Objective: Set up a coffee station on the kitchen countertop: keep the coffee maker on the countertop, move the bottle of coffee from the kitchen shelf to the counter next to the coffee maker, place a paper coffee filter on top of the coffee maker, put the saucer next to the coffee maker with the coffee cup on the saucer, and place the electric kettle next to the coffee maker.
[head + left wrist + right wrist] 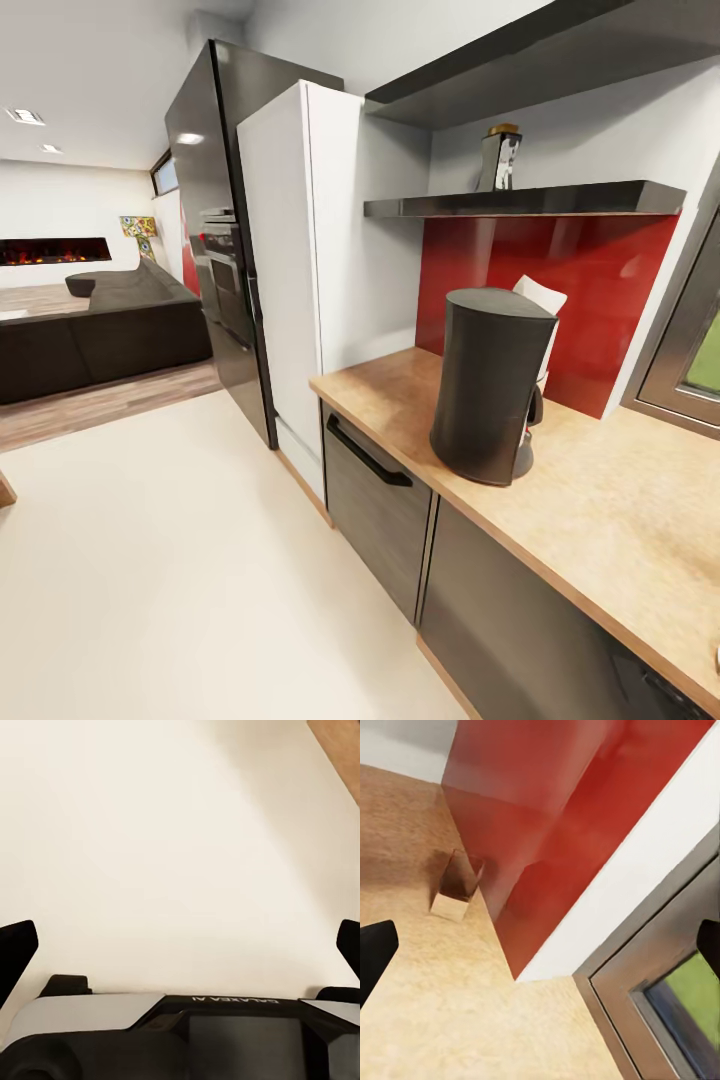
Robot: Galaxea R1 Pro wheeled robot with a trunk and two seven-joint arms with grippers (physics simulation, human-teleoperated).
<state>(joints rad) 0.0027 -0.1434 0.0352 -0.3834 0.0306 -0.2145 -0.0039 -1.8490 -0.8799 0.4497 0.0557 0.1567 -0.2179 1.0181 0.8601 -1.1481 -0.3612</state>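
Note:
The dark coffee maker (490, 385) stands on the wooden countertop (620, 510) in front of the red backsplash. A white paper coffee filter (541, 295) pokes up at its top, on the far side. The bottle of coffee (498, 158), dark with a brown cap, stands on the black wall shelf (560, 199) above. My left gripper (180, 945) is open over the cream floor, with one black fingertip (15, 952) at each picture edge. My right gripper (540, 945) is open too, with nothing between its fingertips (375, 956), and faces the counter corner by the backsplash.
A white tall cabinet (300, 260) and a black oven column (215, 220) stand left of the counter. Dark drawers (375, 490) run under it. A window frame (660, 967) borders the backsplash (540, 832), and a small boxy thing (454, 889) sits near it. A sofa (100, 330) lies beyond.

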